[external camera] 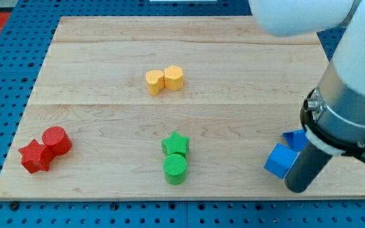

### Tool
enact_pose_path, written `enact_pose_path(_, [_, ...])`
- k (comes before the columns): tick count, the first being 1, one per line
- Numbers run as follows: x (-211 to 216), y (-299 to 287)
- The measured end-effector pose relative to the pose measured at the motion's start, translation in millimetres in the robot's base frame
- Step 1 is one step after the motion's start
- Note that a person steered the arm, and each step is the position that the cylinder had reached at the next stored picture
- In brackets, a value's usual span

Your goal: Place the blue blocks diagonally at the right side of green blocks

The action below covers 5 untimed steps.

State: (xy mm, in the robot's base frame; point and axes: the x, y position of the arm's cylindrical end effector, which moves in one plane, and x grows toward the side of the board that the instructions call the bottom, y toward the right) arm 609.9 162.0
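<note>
A green star block (175, 143) sits just above a green cylinder block (175, 168) near the bottom middle of the wooden board (106, 76). A blue cube block (280, 161) lies at the view's bottom right. A second blue block (294, 139), partly hidden by the arm, lies just up and right of it. My tip (298, 187) rests at the lower right side of the blue cube, close to or touching it. The blue blocks are far to the right of the green ones.
Two yellow blocks (165, 80) touch each other at the upper middle. A red star (35, 156) and a red cylinder (56, 140) sit at the bottom left. The arm's grey body (350, 107) covers the board's right edge.
</note>
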Motion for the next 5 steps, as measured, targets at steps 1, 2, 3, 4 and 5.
enact_pose_path(1, [1,-69])
enact_pose_path(2, [-29,-84])
enact_pose_path(3, [-30,0])
enact_pose_path(4, [-20,49])
enact_pose_path(5, [0,31])
